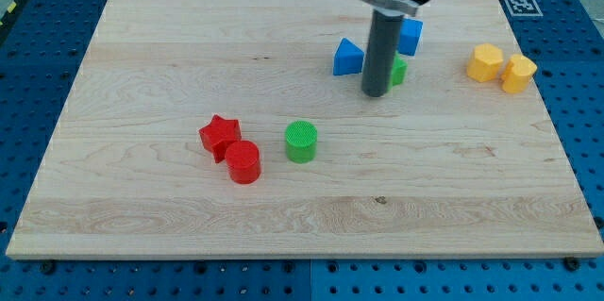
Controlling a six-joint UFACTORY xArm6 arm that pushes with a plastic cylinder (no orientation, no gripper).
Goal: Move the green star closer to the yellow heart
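Observation:
My tip [376, 93] rests on the board in the upper middle-right. A green block [400, 70], mostly hidden behind the rod, shows just right of it and touches or nearly touches it; its star shape cannot be fully made out. Two yellow blocks stand near the board's right edge: a rounded one [486, 62] and, just to its right, a heart-like one [518, 73]. The green block lies about 90 px to the left of the nearer yellow block.
A blue triangle [348, 58] sits just left of the rod. A blue block [411, 35] is behind the rod, above the green block. A red star [219, 134], red cylinder [243, 161] and green cylinder [301, 141] cluster at lower left.

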